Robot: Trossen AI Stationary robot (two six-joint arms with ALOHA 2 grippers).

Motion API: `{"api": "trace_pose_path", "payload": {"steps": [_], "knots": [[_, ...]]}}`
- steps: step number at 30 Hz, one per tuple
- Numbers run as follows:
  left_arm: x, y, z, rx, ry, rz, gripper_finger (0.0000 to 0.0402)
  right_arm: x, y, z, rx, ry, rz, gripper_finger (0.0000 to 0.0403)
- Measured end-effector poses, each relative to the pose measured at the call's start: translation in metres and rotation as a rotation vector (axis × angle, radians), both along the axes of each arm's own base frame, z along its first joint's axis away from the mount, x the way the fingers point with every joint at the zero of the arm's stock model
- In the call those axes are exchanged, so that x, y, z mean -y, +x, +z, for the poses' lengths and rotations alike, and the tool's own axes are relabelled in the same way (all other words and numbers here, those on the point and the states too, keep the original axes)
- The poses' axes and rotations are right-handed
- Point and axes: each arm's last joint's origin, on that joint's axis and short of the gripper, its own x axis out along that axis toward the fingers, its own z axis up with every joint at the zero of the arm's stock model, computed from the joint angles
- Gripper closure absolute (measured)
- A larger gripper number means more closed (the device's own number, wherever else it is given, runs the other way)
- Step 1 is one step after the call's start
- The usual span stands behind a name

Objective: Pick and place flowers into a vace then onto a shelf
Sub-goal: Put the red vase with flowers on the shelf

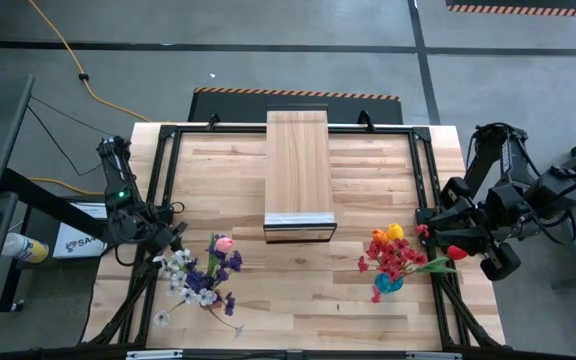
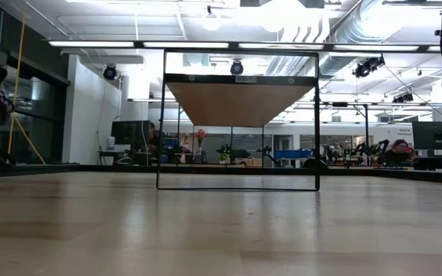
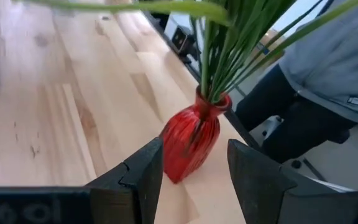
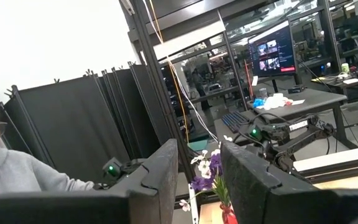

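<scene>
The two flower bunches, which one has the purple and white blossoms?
The bunch by the left gripper, in a red vase; the other bunch is red, orange and yellow.

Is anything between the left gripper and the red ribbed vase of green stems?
Nothing visible does. The red ribbed vase stands directly ahead of the left gripper, in line with the gap between its open fingers.

1 overhead view, 1 table-level view, 2 close wrist views

A robotics lab in a big open hall: concrete floor (image 1: pixel 268 40) with an orange cable (image 1: pixel 73 60) at upper left, monitors (image 4: pixel 271 53), desks (image 4: pixel 303 99), ceiling ducts (image 2: pixel 344 31).
</scene>
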Motion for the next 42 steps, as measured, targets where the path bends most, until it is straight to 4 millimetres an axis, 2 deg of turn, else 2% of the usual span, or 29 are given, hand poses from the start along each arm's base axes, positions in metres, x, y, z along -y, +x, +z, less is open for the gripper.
{"api": "trace_pose_path", "payload": {"steps": [4,10,21,42], "knots": [[0.004,0.002,-0.003,-0.048,-0.001,0.031,0.0190,0.000,0.000,0.000,-0.001,-0.002,0.000,0.0289],[0.017,0.009,-0.012,-0.022,-0.024,0.026,0.0190,-0.003,0.001,-0.001,-0.004,-0.010,0.000,0.0289],[0.031,0.016,-0.023,-0.091,0.040,0.031,0.0190,-0.004,0.001,-0.001,-0.004,-0.011,0.000,0.0289],[0.054,0.031,-0.031,-0.025,0.116,0.085,0.0190,-0.004,0.001,-0.001,-0.004,-0.010,0.000,0.0289]]}}
